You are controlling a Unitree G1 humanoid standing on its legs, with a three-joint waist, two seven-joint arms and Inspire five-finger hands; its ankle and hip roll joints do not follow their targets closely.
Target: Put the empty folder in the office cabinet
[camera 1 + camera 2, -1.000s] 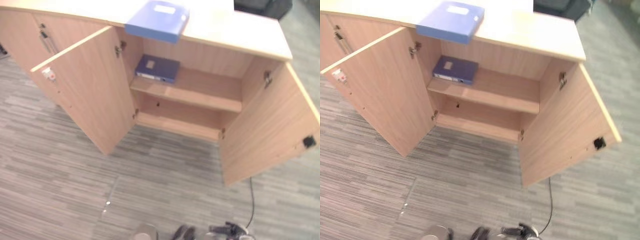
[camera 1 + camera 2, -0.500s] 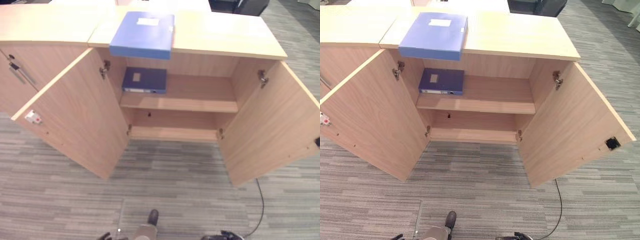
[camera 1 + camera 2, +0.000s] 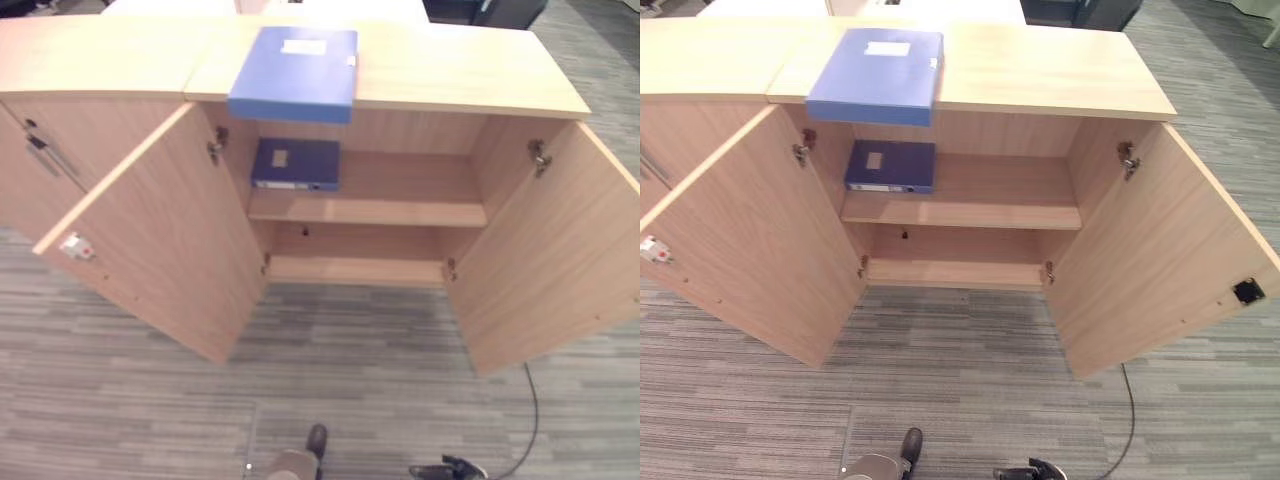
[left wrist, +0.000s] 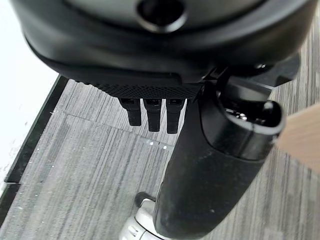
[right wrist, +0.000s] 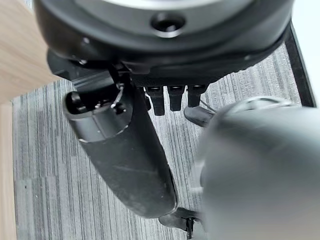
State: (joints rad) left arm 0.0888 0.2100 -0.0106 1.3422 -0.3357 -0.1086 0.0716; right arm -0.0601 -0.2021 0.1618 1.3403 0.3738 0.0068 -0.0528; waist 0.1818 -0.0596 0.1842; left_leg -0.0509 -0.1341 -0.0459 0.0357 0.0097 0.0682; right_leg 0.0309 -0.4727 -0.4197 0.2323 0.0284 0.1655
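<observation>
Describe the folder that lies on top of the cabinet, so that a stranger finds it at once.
Find the wooden cabinet standing with both doors open. On its top, above the left door's hinge, lies a lighter blue folder, flat, white label up, its near edge overhanging. The darker blue folder lies on the upper shelf inside, directly below.

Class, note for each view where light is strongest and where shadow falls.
Left eye view: cabinet top brightly lit, lower compartment shaded. Right eye view: dark folder sits in shade under the top. Left wrist view: washed-out white patch beside carpet.
</observation>
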